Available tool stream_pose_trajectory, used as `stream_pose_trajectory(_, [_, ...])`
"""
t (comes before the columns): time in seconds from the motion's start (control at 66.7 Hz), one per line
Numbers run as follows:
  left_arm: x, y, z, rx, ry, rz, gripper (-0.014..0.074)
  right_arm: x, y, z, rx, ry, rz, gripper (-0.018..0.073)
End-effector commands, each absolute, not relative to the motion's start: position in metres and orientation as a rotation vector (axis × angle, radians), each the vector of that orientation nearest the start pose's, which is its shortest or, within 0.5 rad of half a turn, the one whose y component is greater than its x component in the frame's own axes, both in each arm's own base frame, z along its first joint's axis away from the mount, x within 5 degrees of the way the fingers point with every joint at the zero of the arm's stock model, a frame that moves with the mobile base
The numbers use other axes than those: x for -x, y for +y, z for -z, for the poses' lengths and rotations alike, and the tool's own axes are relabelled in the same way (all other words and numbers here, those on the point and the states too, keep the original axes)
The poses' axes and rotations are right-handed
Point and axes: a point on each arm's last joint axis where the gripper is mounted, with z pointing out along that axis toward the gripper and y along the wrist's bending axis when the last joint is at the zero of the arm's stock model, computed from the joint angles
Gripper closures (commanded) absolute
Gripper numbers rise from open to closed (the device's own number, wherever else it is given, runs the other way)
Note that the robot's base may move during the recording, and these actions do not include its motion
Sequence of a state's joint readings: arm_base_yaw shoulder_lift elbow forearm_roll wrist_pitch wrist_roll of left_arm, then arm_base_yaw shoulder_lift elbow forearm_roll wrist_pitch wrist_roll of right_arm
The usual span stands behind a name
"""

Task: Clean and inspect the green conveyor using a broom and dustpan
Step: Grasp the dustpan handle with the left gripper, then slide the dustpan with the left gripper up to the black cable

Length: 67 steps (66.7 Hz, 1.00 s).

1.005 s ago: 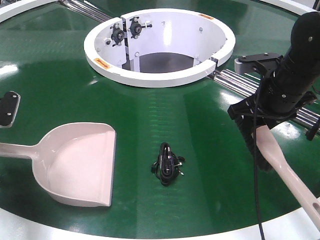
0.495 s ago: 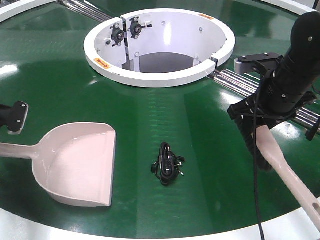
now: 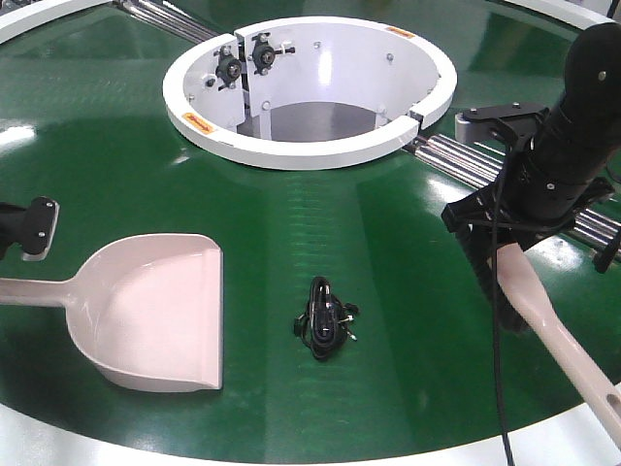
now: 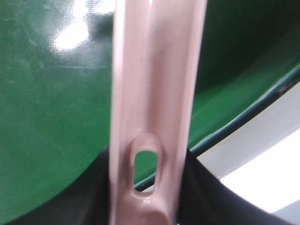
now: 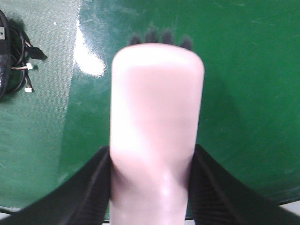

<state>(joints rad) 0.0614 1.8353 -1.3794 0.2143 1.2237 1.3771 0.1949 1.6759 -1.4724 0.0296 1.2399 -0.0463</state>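
Observation:
The green conveyor (image 3: pixel 408 320) fills the front view. The beige-pink dustpan (image 3: pixel 155 311) sits on it at the left, its open lip facing right and its handle running off the left edge. My left gripper (image 4: pixel 150 197) is shut on the holed end of the dustpan's handle (image 4: pixel 154 84); only a black-and-grey part of it (image 3: pixel 31 227) shows in the front view. My right gripper (image 3: pixel 500 233) is shut on the broom (image 3: pixel 553 330). The broom's dark bristles (image 3: pixel 480 267) point down at the belt and its handle slants to the lower right. The broom's back (image 5: pixel 157 117) fills the right wrist view between my right gripper's fingers (image 5: pixel 152 187).
A tangled black cable (image 3: pixel 325 318) lies on the belt between dustpan and broom; it also shows in the right wrist view (image 5: pixel 9 56). The white central ring (image 3: pixel 310 155) stands behind, and steel roller strips (image 3: pixel 456 160) run right of it. The white outer rim (image 3: pixel 291 451) is in front.
The dustpan has shifted slightly up and back, its lip turning a little. The visible part of my left gripper has moved right and down. The right arm and broom have not moved.

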Motion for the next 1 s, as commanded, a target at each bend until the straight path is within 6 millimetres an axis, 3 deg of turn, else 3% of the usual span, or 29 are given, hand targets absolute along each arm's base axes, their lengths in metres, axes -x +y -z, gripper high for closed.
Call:
stream_pose_trajectory(0.0, [-0.344, 0.038, -0.254, -2.005, 2.533, -0.269, 0.0605, -0.321, 0.066, -0.325, 0.353, 2.884, -0.063, 0.0563])
stream_pose_trajectory(0.24, [-0.339, 0.038, -0.279, -1.947, 2.495, -0.346, 0.0604, -0.321, 0.066, -0.325, 0.353, 2.884, -0.063, 0.0563])
stream_pose_trajectory(0.435, [-0.331, 0.026, -0.297, -1.953, 2.430, -0.407, 0.0604, -0.321, 0.066, -0.325, 0.353, 2.884, -0.063, 0.0563])
stream_pose_trajectory(0.99, [-0.329, -0.035, -0.299, -2.086, 2.269, -0.408, 0.0603, -0.321, 0.066, -0.325, 0.353, 2.884, -0.063, 0.0563])
